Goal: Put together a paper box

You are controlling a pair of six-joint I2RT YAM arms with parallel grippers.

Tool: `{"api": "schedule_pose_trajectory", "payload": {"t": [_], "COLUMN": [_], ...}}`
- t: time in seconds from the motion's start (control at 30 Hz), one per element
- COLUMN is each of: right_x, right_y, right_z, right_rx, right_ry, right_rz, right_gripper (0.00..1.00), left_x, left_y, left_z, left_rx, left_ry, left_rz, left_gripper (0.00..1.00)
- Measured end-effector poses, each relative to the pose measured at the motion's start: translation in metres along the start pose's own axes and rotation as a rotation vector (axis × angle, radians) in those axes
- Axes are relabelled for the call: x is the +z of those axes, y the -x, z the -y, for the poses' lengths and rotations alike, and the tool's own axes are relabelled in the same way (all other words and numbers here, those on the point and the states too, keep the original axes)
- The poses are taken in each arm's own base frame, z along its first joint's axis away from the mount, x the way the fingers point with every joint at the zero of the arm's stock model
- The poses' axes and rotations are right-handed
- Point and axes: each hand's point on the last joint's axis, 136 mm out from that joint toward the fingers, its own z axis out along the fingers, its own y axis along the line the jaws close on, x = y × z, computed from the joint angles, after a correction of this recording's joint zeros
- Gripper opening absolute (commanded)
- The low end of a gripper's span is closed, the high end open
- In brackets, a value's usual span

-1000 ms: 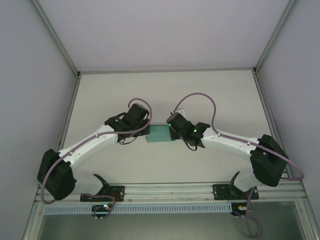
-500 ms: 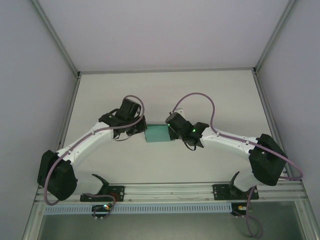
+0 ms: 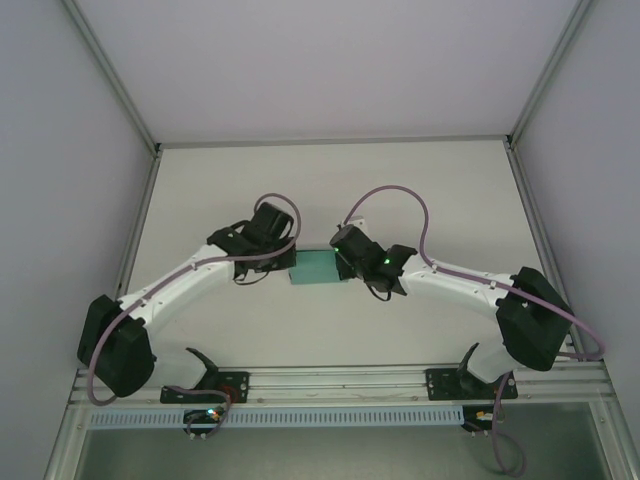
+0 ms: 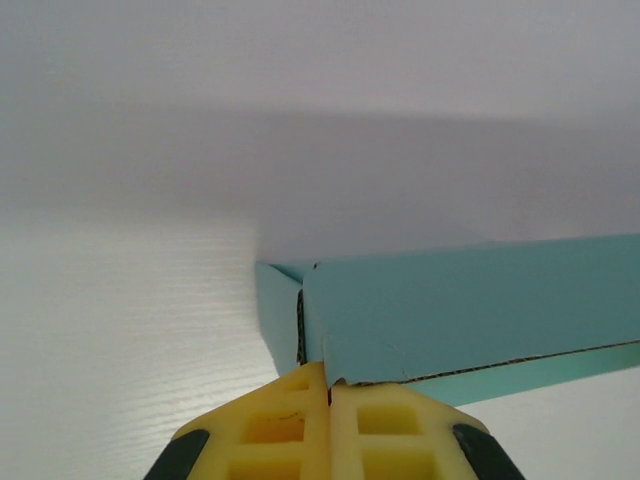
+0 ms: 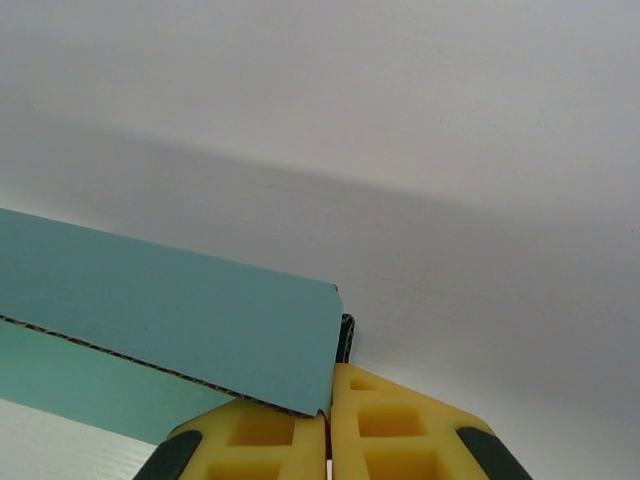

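Note:
The teal paper box (image 3: 316,268) is held up above the white table (image 3: 330,190) between my two grippers. My left gripper (image 3: 291,262) is at its left end and my right gripper (image 3: 342,265) at its right end. In the left wrist view the yellow fingers (image 4: 270,430) are shut at the tip (image 4: 329,385), pinching the lower corner of a teal panel (image 4: 460,310); a folded end wall stands just left of it. In the right wrist view my gripper (image 5: 329,400) is shut on the dark card edge at the end of the teal panel (image 5: 170,300).
Grey enclosure walls (image 3: 60,200) close in the table on the left, back and right. An aluminium rail (image 3: 340,380) with both arm bases runs along the near edge. Purple cables (image 3: 400,195) loop above each wrist.
The left wrist swung out to the left half a second ago and has come back toward the box's left end. The right arm and the box have hardly moved.

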Motion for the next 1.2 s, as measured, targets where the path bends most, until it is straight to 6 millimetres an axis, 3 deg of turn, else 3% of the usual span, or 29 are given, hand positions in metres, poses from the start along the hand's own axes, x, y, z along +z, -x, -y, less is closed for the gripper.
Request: {"api": "schedule_pose_trajectory", "payload": {"t": [0.17, 0.43, 0.57, 0.77, 0.97, 1.13, 1.2], "right_x": [0.001, -0.008, -0.017, -0.046, -0.05, -0.031, -0.018], "right_y": [0.0, -0.009, -0.012, 0.016, 0.045, 0.052, 0.046], "right_z": [0.0, 0.003, 0.001, -0.012, 0.002, 0.019, 0.022], "right_rx": [-0.005, -0.077, -0.136, -0.128, -0.064, -0.022, -0.014], "right_ry": [0.003, 0.049, 0.079, 0.207, 0.231, 0.187, 0.167], "right_rz": [0.011, 0.005, -0.009, 0.077, 0.15, 0.135, 0.101], "right_gripper": [0.07, 0.52, 0.61, 0.76, 0.76, 0.65, 0.62], "left_x": [0.009, 0.009, 0.01, 0.014, 0.016, 0.017, 0.017], "left_y": [-0.008, -0.005, -0.003, 0.0, 0.003, 0.004, 0.003], "left_z": [-0.004, -0.009, -0.01, 0.0, 0.004, 0.007, 0.008], "left_rx": [0.033, 0.025, 0.042, 0.054, 0.073, 0.085, 0.092], "left_ry": [0.019, 0.0, 0.007, -0.015, -0.02, -0.022, -0.023], "left_rz": [0.027, 0.099, 0.107, 0.103, 0.098, 0.094, 0.094], "left_gripper": [0.0, 0.0, 0.0, 0.0, 0.0, 0.0, 0.0]}}
